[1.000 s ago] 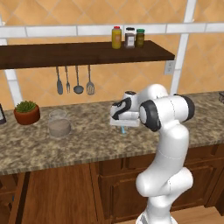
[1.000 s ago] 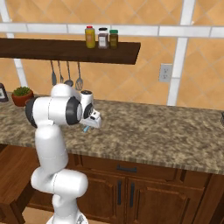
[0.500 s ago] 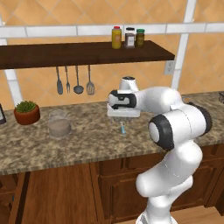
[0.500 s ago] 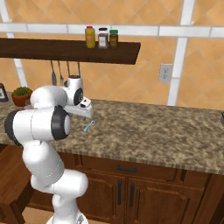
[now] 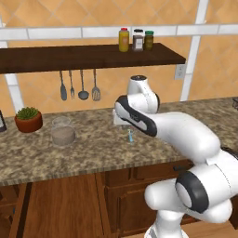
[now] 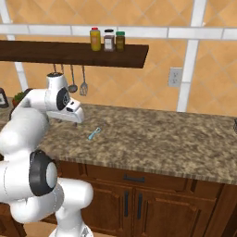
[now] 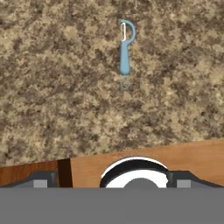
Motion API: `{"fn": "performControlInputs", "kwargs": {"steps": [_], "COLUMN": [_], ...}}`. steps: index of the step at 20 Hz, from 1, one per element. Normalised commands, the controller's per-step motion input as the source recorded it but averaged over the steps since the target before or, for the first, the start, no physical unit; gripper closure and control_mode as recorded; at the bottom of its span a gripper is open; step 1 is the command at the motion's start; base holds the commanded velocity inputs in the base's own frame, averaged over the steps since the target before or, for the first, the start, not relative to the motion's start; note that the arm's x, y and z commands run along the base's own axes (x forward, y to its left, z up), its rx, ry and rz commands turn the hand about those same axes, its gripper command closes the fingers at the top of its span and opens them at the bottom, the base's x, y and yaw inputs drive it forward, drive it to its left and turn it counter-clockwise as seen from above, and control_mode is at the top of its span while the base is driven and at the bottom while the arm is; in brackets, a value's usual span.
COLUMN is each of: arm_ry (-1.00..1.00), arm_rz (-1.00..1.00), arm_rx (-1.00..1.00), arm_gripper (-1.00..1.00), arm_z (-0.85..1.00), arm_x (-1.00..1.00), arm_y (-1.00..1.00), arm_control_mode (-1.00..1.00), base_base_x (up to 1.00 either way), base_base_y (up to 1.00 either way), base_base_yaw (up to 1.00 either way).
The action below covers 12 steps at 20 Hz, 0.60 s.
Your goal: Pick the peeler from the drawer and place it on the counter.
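While the peeler (image 7: 125, 50) lies flat on the speckled worktop (image 7: 52, 87) in the upper middle of the hand view, touching nothing, the claw (image 6: 74, 115) hangs left of it in the right base view, its fingertips mostly cut off, apparently spread apart and empty.

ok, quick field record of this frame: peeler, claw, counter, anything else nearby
peeler: light blue handle, light blue loop head, lying flat on the counter, nothing touching it
claw: open, holding nothing, above the counter's front edge, apart from the peeler
counter: speckled granite, peeler sits near its middle depth
left of peeler: glass jar, potted plant
wall shelf: three bottles, utensils hanging beneath
task state: peeler looks placed on the counter
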Motion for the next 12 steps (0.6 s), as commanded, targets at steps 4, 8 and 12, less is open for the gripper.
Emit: {"fn": "performControlInputs", "kwargs": {"steps": [4, 8, 12], "arm_ry": [-0.01, 0.0, 0.0], "arm_rz": [0.0, 0.0, 0.0], "arm_rx": [0.0, 0.0, 0.0], "arm_gripper": [-1.0, -1.0, -1.0], "arm_z": [0.85, 0.49, 0.31], "arm_x": [-1.0, -1.0, -1.0], "arm_y": [-0.34, -0.33, -0.34], "arm_control_mode": [-1.0, -1.0, -1.0], "base_base_x": [0.0, 0.0, 0.0], "base_base_y": [0.0, 0.0, 0.0], "base_base_yaw": [0.0, 0.0, 0.0]}}
